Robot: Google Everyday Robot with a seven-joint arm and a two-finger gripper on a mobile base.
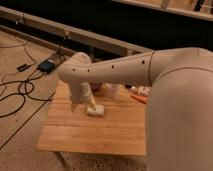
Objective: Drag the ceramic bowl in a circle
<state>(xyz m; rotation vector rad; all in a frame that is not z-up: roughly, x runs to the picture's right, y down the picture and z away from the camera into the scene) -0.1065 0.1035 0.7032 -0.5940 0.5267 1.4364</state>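
A pale butcher-block wooden table (100,132) stands on a beige carpeted floor (22,125) strewn with black cables (20,92), and a dark wall runs behind. The robot's white two-finger gripper (84,106) hangs well above the tabletop, jaws spread wide, higher than a small white rectangular block (96,110). The glossy dark maroon ceramic bowl (96,87) sits further back, partly hidden behind the arm, next to a white cup (113,90).

Cream plastic robot arm (125,70), bent down
It reaches left and turns at the elbow (74,74); the wrist (80,96) points down, and the two-finger gripper (86,106) hangs under it, jaws standing apart.
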